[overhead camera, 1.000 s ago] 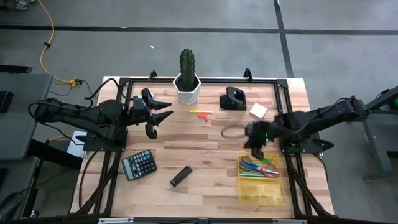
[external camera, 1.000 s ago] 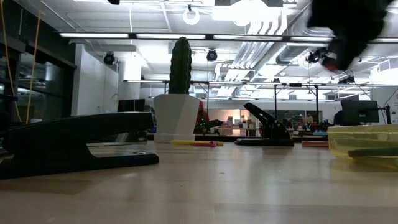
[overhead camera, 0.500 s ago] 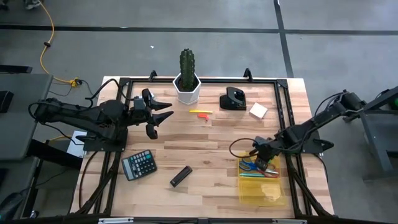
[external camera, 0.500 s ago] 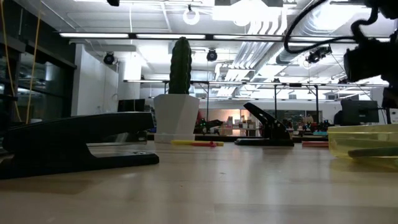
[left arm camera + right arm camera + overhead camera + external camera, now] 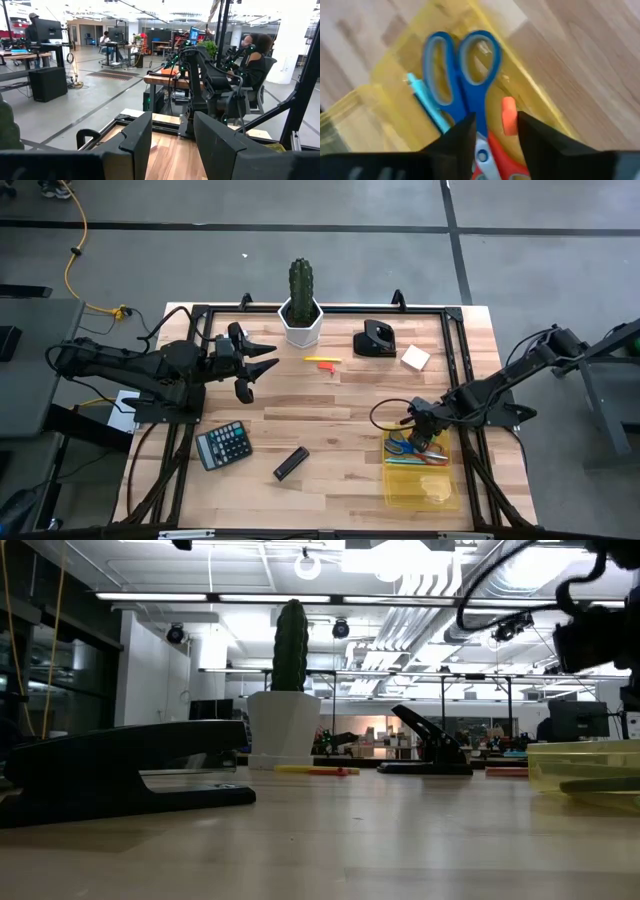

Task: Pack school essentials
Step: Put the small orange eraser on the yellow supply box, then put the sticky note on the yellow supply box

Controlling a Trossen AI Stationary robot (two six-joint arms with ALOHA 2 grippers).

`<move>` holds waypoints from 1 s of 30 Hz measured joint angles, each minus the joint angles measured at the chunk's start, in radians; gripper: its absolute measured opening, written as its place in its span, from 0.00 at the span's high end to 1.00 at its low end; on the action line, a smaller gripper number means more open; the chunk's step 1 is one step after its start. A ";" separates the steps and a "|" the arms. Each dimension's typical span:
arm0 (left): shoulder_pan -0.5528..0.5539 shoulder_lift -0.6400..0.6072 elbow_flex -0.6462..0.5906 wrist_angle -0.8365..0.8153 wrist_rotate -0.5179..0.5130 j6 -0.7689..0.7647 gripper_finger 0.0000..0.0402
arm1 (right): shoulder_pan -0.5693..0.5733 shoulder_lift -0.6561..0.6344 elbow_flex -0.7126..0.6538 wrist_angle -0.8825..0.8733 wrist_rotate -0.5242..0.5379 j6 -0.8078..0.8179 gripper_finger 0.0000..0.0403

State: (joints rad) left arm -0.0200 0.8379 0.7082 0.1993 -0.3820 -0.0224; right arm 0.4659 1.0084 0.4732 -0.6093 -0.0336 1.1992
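Scissors [image 5: 465, 85] lie in the yellow tray [image 5: 440, 490] directly beneath the open, empty right hand [image 5: 424, 434], handles pointing away.

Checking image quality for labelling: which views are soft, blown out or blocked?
Right wrist view: blue-handled scissors and yellow translucent tray blurred at close range. Low view: bright ceiling lights glare, black stapler looms dark, soft. High view: evenly lit, sharp.

Grey concrete floor [image 5: 560, 270] crossed by dark seams surrounds the wooden table [image 5: 330, 395]. Bright strip lights [image 5: 300, 596] and ducts line the ceiling. Beyond, desks [image 5: 165, 80], monitors [image 5: 47, 29] and seated people [image 5: 252, 60] fill an open workshop.
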 joint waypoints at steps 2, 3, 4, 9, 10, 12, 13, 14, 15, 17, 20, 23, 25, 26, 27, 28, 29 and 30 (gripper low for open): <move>0.000 0.000 0.000 0.000 0.000 0.000 0.66 | -0.001 -0.002 0.024 -0.013 -0.002 -0.034 0.62; 0.000 0.000 0.000 0.000 0.000 -0.001 0.66 | -0.001 -0.002 0.038 -0.024 -0.004 -0.056 0.59; 0.000 0.000 0.000 0.000 0.000 -0.001 0.66 | -0.001 -0.002 0.055 -0.041 -0.005 -0.077 0.56; 0.000 0.000 0.000 0.000 0.000 0.000 0.66 | -0.001 -0.002 0.139 -0.105 -0.028 -0.177 0.50; 0.000 0.000 0.000 0.000 0.000 0.000 0.66 | -0.001 -0.002 0.153 -0.108 -0.028 -0.201 0.50; 0.000 0.000 0.000 -0.001 0.000 0.000 0.66 | -0.001 -0.003 0.189 -0.096 -0.004 -0.256 0.49; 0.000 0.000 0.000 -0.001 0.000 0.000 0.66 | -0.001 -0.004 0.209 -0.076 0.025 -0.289 0.49; 0.000 0.000 0.000 -0.001 0.000 0.000 0.66 | -0.001 -0.004 0.229 -0.052 0.068 -0.325 0.49; 0.000 0.000 0.000 -0.001 0.000 0.000 0.66 | -0.001 -0.005 0.247 -0.027 0.130 -0.363 0.49; 0.000 0.000 0.000 0.000 0.000 0.000 0.66 | -0.001 -0.005 0.280 0.030 0.282 -0.439 0.49; 0.000 0.000 0.000 -0.001 0.000 0.000 0.66 | -0.025 -0.005 0.322 0.121 0.510 -0.555 0.49; 0.000 0.000 0.000 0.000 0.000 0.000 0.66 | -0.090 -0.005 0.356 0.187 0.621 -0.691 0.49; 0.000 0.000 0.000 0.000 0.000 -0.001 0.66 | -0.140 -0.006 0.376 0.237 0.642 -0.783 0.49; 0.000 0.000 0.000 0.000 0.000 0.000 0.66 | -0.165 -0.007 0.383 0.266 0.642 -0.832 0.49; 0.000 0.000 0.000 0.000 0.000 0.000 0.66 | -0.189 -0.008 0.387 0.302 0.632 -0.883 0.49; 0.000 0.000 0.000 0.000 0.000 -0.001 0.66 | -0.212 -0.010 0.391 0.340 0.617 -0.928 0.49; 0.000 0.000 0.000 0.000 0.001 -0.001 0.66 | -0.234 -0.016 0.391 0.386 0.592 -0.973 0.49; 0.000 0.000 0.000 0.000 0.006 -0.004 0.66 | -0.254 -0.021 0.391 0.431 0.567 -1.015 0.49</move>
State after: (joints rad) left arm -0.0204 0.8379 0.7082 0.1991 -0.3761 -0.0262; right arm 0.2122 0.9878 0.8643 -0.1787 0.5330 0.1838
